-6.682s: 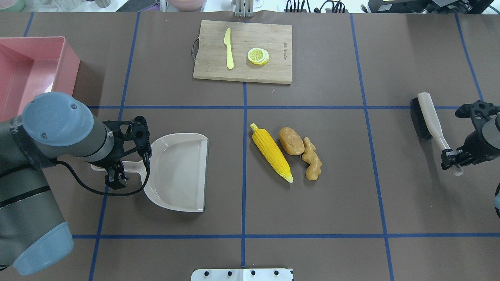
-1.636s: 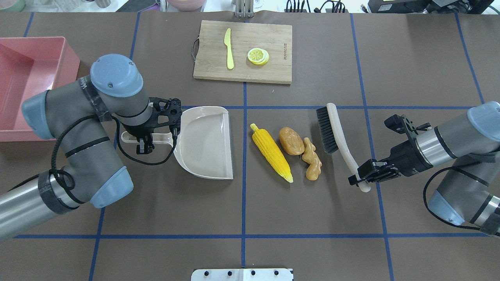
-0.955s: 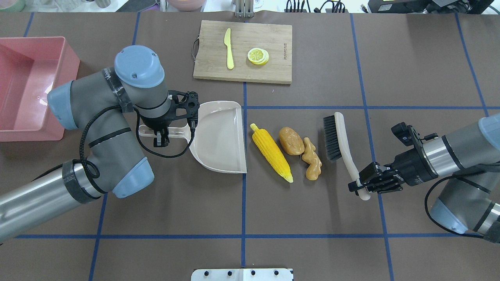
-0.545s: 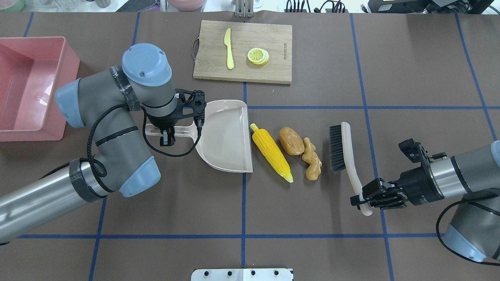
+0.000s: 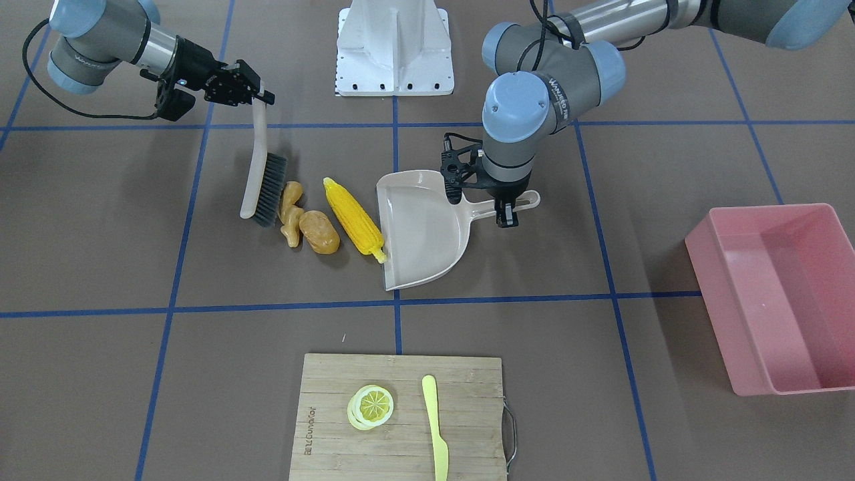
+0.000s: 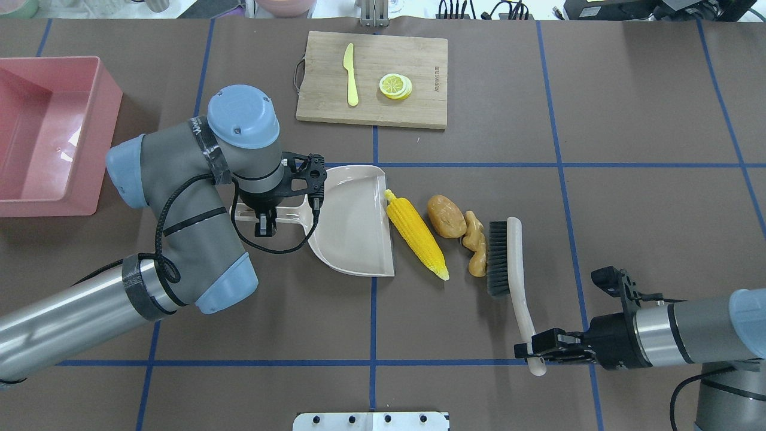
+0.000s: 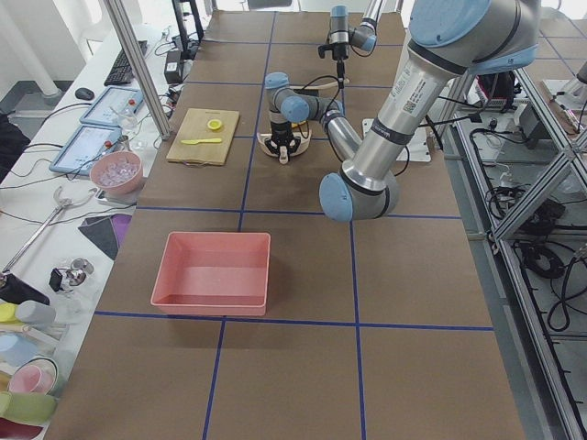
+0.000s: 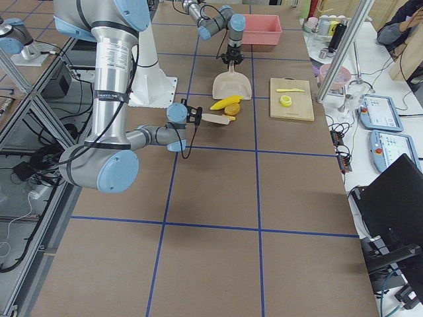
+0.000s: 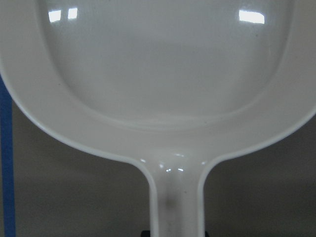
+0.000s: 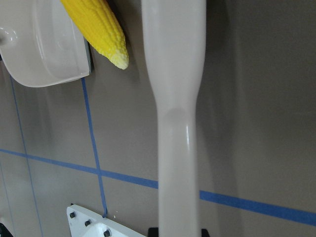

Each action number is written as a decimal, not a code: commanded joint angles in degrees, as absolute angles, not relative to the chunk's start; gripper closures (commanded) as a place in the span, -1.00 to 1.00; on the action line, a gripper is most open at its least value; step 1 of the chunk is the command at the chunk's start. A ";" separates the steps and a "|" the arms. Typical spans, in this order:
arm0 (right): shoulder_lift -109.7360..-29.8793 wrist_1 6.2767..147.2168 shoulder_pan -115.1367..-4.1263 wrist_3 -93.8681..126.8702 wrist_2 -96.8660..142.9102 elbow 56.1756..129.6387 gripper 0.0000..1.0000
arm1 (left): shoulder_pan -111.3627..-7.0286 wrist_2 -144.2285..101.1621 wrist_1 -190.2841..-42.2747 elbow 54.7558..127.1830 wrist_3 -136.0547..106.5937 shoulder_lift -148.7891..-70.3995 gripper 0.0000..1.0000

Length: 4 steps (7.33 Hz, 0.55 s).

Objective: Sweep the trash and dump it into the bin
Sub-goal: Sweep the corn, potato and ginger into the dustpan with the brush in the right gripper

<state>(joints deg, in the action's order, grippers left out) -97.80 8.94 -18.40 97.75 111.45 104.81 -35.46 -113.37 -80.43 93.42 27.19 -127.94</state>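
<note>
Overhead exterior: three pieces of trash lie in one row mid-table, corn (image 6: 417, 240), potato (image 6: 446, 216) and ginger (image 6: 474, 245), left to right. One dustpan (image 6: 353, 221) sits just left of the corn, its open lip right at the cob, and the left gripper (image 6: 264, 219) is clamped on its handle. One brush (image 6: 498, 257) stands just right of the ginger, bristles against it, and the right gripper (image 6: 537, 353) pinches the near end of its handle. One pink bin (image 6: 36, 149) sits at the far left, well apart from the trash. On the far side, one board (image 6: 419, 54) carries one knife (image 6: 350, 75) and one sliced lemon (image 6: 395, 85).
</note>
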 commanded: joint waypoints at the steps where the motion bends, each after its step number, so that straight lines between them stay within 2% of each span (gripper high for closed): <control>1: -99.31 8.88 -17.23 96.08 110.22 104.94 1.00 | -35.42 -113.47 -80.51 93.34 27.16 -127.88 1.00; 4: -99.76 8.88 -16.79 94.83 109.95 104.59 1.00 | -35.42 -113.47 -80.60 93.34 27.07 -127.88 1.00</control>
<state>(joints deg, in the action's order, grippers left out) -99.83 8.88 -17.05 95.04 110.13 104.65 -35.42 -113.47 -80.58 93.34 27.10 -127.83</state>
